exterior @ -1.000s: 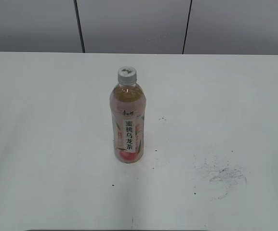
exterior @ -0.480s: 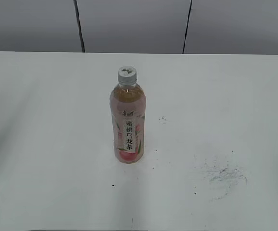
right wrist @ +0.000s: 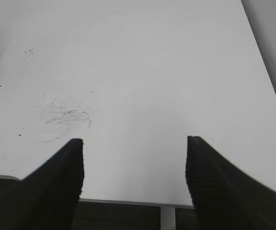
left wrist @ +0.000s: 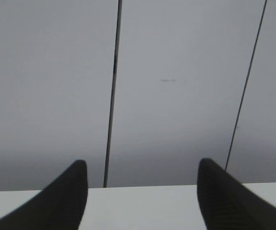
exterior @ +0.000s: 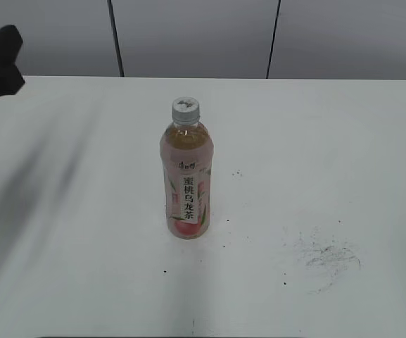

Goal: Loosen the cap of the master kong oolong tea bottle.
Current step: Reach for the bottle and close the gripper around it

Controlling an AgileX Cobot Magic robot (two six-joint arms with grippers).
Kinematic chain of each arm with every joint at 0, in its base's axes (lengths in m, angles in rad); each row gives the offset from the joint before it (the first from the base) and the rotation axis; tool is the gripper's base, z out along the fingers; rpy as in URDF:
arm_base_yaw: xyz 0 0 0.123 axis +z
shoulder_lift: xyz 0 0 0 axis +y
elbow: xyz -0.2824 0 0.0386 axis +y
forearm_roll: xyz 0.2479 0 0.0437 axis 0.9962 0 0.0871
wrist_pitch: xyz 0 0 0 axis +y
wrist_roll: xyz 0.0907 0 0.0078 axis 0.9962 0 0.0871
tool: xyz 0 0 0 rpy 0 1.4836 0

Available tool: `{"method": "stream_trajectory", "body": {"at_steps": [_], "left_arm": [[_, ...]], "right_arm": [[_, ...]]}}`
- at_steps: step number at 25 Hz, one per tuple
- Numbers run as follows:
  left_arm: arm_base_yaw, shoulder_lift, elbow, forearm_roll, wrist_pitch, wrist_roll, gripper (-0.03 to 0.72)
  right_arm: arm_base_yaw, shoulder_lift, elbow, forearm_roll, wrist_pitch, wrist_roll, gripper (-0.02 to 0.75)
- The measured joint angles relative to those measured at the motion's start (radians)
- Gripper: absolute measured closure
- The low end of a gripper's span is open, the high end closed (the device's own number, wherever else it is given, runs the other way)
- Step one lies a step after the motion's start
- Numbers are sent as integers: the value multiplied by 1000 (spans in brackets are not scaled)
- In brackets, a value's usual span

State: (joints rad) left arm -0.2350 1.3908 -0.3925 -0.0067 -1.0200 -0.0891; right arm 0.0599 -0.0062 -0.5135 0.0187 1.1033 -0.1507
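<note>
A: One master kong oolong tea bottle [exterior: 187, 184], upright, mid-surface, somewhat nearer the near edge. Pink label, white strip of dark characters facing the exterior camera.

B: Cap?

A: The cap [exterior: 186, 108] sits on the neck, silver-grey, ribbed. Nothing touching it.

B: End effectors?

A: Left end effector [left wrist: 142, 194]: fingers spread wide, nothing between them, aimed over the far edge at grey wall panels [left wrist: 176, 81]. In the exterior view a dark shape shows at the far-left corner, well apart from the bottle. Right end effector [right wrist: 134, 177]: fingers spread, empty, above the near edge of the white surface [right wrist: 142, 72].

B: Else?

A: Grey scuff marks [exterior: 327, 256] toward the near-right corner.
</note>
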Motion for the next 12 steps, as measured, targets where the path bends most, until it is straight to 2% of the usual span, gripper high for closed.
{"method": "stream_trajectory", "body": {"at_steps": [4,7,12], "left_arm": [[0,180,-1,90,-157,-85,221],[-1,265,-1,151,-170,-141,185],[-1,284,-1,300,-181,-163,124]], "right_arm": [[0,0,0,0,0,0,234],[0,0,0,0,0,0,234],[0,0,0,0,0,0,234]]}}
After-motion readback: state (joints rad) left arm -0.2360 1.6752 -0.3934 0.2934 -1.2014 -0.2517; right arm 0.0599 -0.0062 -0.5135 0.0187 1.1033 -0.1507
